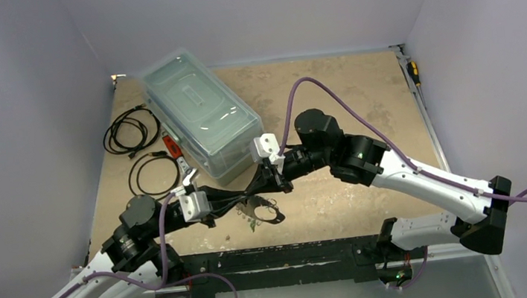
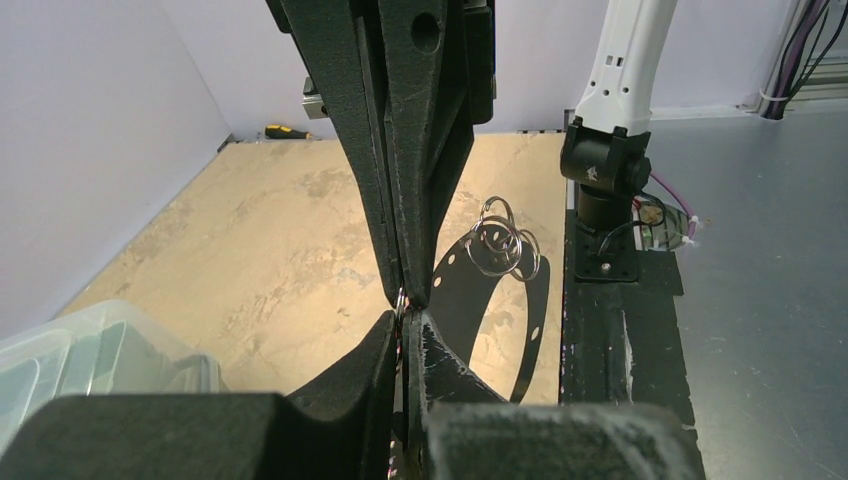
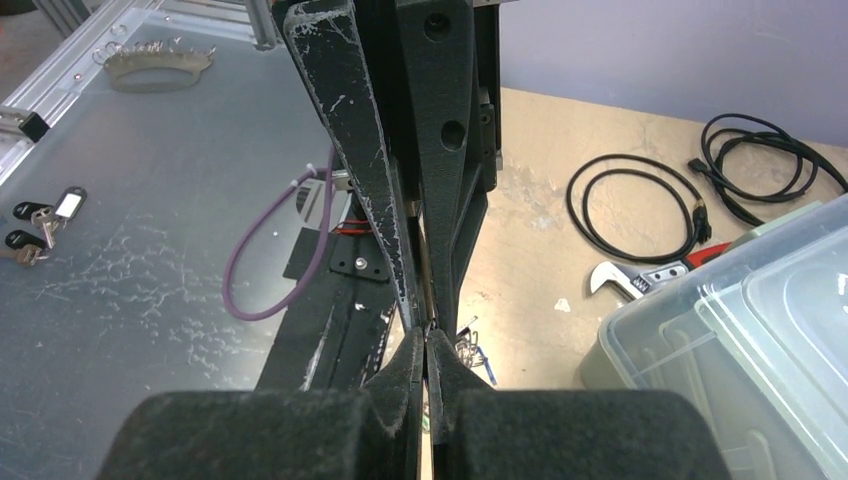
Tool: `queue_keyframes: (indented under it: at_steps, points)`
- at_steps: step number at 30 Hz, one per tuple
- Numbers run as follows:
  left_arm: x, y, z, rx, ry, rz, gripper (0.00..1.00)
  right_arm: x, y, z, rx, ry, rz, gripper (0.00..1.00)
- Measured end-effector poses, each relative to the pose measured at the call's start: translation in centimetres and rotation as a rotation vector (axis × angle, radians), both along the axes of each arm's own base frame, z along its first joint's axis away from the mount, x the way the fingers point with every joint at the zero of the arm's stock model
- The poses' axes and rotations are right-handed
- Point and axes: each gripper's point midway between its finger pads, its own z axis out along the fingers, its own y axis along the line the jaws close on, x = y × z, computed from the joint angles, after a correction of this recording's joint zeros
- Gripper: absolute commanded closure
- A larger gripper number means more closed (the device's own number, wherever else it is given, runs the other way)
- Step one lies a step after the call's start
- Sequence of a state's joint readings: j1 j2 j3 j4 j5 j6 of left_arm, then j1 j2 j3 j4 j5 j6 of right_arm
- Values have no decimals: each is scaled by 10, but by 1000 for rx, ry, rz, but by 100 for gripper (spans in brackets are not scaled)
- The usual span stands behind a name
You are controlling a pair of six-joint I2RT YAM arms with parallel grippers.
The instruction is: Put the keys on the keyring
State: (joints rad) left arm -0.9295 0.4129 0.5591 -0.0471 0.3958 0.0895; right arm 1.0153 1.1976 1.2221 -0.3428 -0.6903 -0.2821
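Running left-right, keyring [image 1: 264, 213] loop, top view

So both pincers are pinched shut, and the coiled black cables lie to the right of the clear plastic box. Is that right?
Not quite. The top view shows the coiled black cables lying to the left of the clear plastic box, not the right. The rest holds: the left pincer and the right pincer are both pinched shut.

Tabletop [image 1: 360, 100]: mottled tan. Your arms [image 1: 429, 182]: white over black, with purple cables [image 3: 228, 285]. Box [image 1: 200, 111]: clear, greenish tint. Coiled cables [image 1: 131, 130]: black. Keyring [image 2: 500, 245]: its rings are silvery.
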Motion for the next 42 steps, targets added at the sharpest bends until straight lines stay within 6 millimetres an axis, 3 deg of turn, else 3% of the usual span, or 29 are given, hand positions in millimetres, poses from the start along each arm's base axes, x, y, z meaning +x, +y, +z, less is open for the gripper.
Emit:
queue_keyframes:
  at_steps: [6,12,27,32,37,42]
  points:
    - [1,2,3,-9,-7,12,59,0,2,0,20,-8,4,100]
    - [0,3,7,-24,-16,10,47,-3,-3,-3,56,-18,-4,100]
    - [-3,12,29,-105,-66,29,39,-17,-20,19,332,-37,-32,100]
    - [-17,17,41,-157,-125,-24,45,-27,-21,26,404,-3,6,100]
    - [-25,15,38,-156,-138,-71,55,-36,-21,39,449,10,62,100]
    - [-29,13,38,-154,-143,-96,58,-42,-19,39,454,24,102,100]
